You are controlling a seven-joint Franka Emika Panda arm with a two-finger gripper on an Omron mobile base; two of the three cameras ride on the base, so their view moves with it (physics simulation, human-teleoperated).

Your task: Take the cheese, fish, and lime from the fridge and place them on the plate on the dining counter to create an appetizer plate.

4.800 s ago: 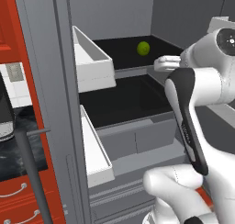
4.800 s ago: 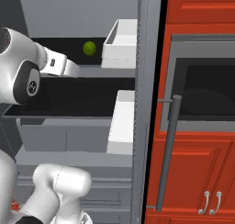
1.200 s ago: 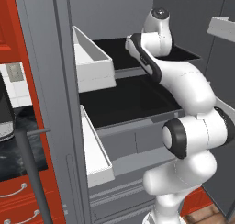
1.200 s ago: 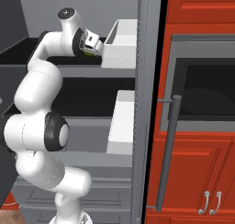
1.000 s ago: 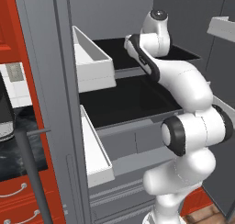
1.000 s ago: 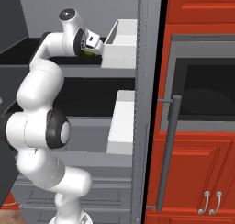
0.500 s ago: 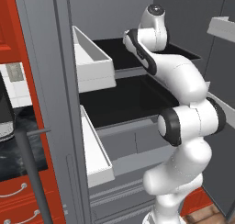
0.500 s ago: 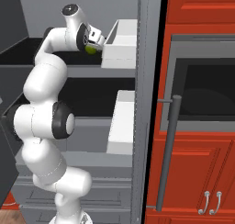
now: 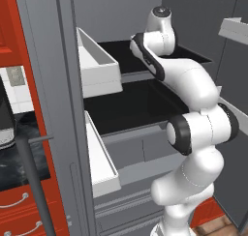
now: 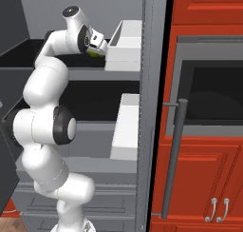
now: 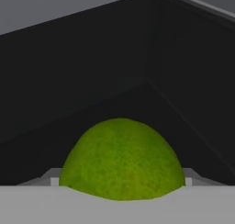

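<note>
Lime mostly hidden
The lime (image 10: pixel 97 53) peeks from behind the hand; its underside is cut off in hand view.

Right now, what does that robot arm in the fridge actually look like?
The arm is made of glossy white, rounded segments like fat tubes, linked by dark grey-black joint rings and round end caps. No cables show, but small dark markings do. At its tip sits a small white gripper with dark parts.

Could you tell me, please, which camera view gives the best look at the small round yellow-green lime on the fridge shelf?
The hand view: the small round yellow-green lime sits large and close, just ahead of the gripper. The right base view shows a green sliver beside the gripper on the black shelf. In the left base view the arm covers it.
</note>
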